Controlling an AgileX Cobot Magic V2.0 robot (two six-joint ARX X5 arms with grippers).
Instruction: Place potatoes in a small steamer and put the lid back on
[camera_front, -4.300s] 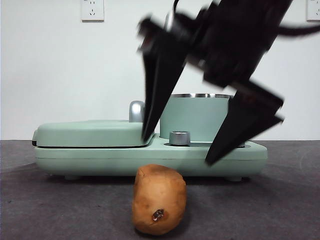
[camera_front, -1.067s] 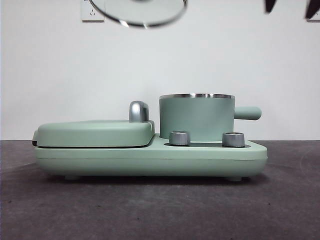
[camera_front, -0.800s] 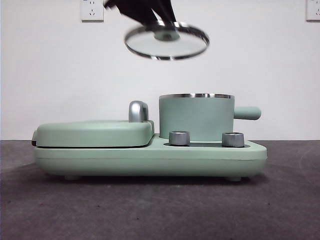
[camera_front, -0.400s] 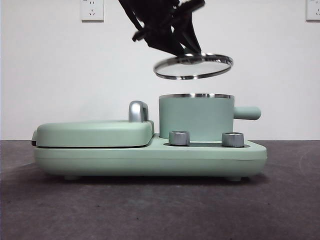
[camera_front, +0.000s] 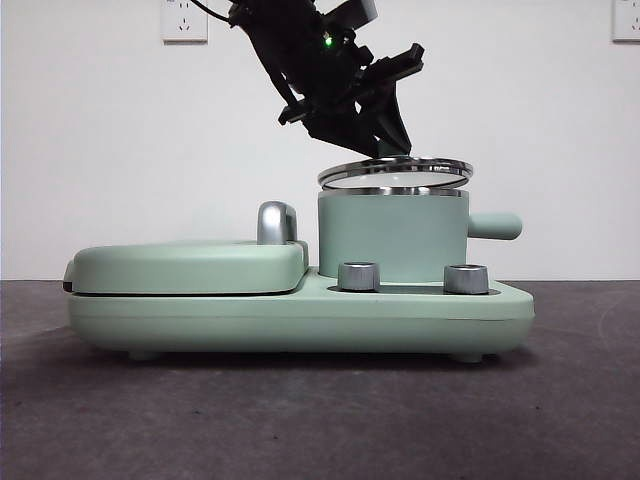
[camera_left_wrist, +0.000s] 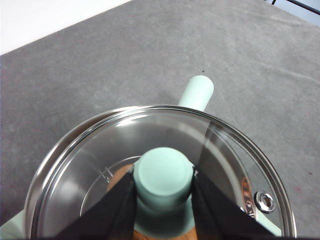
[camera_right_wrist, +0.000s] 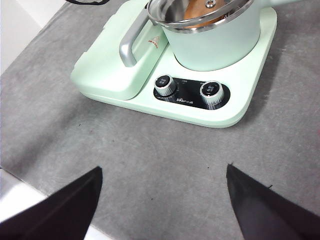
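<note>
My left gripper (camera_front: 385, 140) comes down from above, shut on the mint-green knob (camera_left_wrist: 164, 175) of the lid (camera_front: 395, 171). The glass lid with its steel rim hangs slightly tilted, right at the rim of the small steamer (camera_front: 393, 235); I cannot tell if they touch. Through the glass, the tan potato (camera_left_wrist: 119, 176) lies inside the pot. The steamer's stubby handle (camera_left_wrist: 198, 92) sticks out past the lid. My right gripper (camera_right_wrist: 162, 200) stands open, well back from the appliance, and from there the lid (camera_right_wrist: 170, 12) shows over the steamer (camera_right_wrist: 215, 42).
The steamer stands on a mint-green base (camera_front: 300, 315) with two steel dials (camera_front: 359, 276) (camera_front: 466, 278). A flat green griddle cover (camera_front: 190, 265) with a chrome handle (camera_front: 277, 222) fills the left half. Grey table (camera_front: 320, 420) lies in front.
The lid has come down and to the right from high at the upper left to the steamer's rim. The potato that lay on the table in front is now inside the pot.
</note>
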